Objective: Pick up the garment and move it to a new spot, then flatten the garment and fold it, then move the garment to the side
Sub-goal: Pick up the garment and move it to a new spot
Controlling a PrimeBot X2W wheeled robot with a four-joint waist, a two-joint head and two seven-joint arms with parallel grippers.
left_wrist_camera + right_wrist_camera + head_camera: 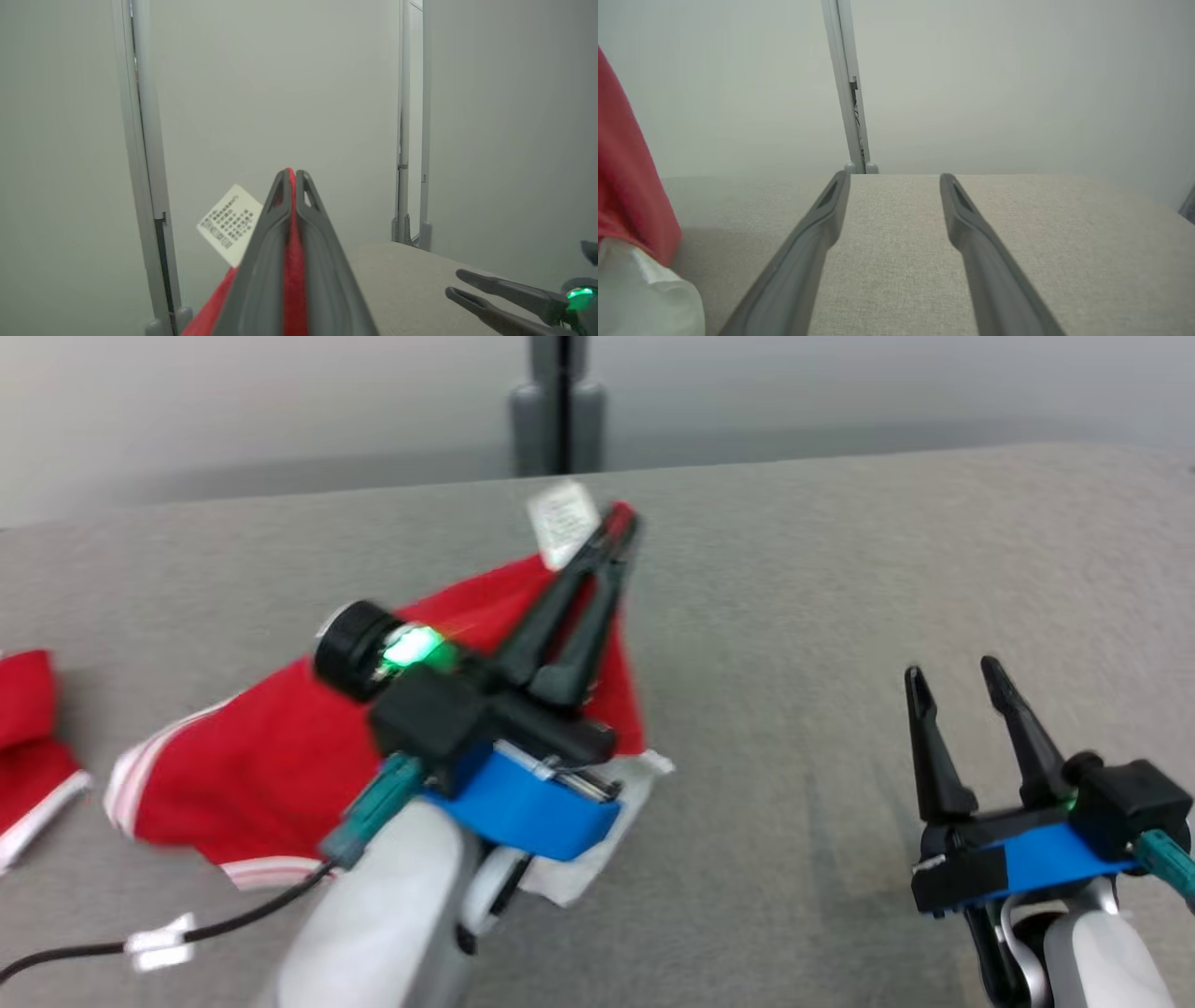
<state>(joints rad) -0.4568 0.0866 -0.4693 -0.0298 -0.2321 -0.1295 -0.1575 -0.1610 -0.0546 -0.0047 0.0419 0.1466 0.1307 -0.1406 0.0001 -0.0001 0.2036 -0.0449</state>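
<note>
- Head view: the left gripper (pixel 621 523) is clamped on a corner of the red garment (pixel 243 775), which it holds raised above the grey table (pixel 840 569), left of centre. A white label (pixel 560 523) sticks out at the pinch. The rest of the garment drapes down to the table under the arm.
- The right gripper (pixel 952 672) stands wide and empty at the near right, over bare table.
- The step in hand appears to be carrying the garment to a new spot. Lift until the hem clears the table, travel slowly, and lay it on the bare area to the right, within reach of both grippers.
- Blur hides the garment's type. A white part (pixel 616 831) lies partly under the wrist. A red piece (pixel 28 737) is cut off at the left edge, and it is unclear whether it joins the garment.
- Left wrist view: the fingers are shut on red cloth (pixel 293 261) up to their tips. They hide the hanging part.
- Right wrist view: the fingers (pixel 817 233) are spread with nothing between them. The garment (pixel 626 186) is cut off at the left edge.
</note>
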